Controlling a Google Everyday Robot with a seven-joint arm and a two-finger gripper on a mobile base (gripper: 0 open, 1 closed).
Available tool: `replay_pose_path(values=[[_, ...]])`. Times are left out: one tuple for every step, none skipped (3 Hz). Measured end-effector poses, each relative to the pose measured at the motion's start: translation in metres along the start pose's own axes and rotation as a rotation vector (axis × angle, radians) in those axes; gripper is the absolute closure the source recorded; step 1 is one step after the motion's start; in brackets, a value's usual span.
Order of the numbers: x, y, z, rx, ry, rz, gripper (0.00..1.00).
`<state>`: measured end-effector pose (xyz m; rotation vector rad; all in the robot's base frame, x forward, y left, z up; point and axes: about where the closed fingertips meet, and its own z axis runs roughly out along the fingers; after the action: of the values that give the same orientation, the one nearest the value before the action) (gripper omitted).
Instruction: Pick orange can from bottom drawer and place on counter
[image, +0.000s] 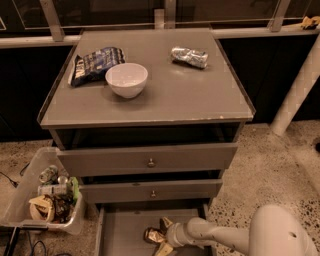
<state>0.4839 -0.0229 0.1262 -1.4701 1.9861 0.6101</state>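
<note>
The tool in the bottom drawer partly hides the orange can.

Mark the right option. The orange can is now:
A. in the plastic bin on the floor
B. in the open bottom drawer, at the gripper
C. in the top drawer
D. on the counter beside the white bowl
B. The orange can lies on the floor of the open bottom drawer, where the gripper is reached in, its fingers spread to either side of the can.
</note>
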Motion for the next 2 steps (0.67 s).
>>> replay_pose_path(values=[[-0.0016, 0.0030, 0.0028, -0.008, 0.000, -0.003, 0.18], [-0.0016, 0.0031, 0.0028, -0.008, 0.000, -0.003, 0.42]])
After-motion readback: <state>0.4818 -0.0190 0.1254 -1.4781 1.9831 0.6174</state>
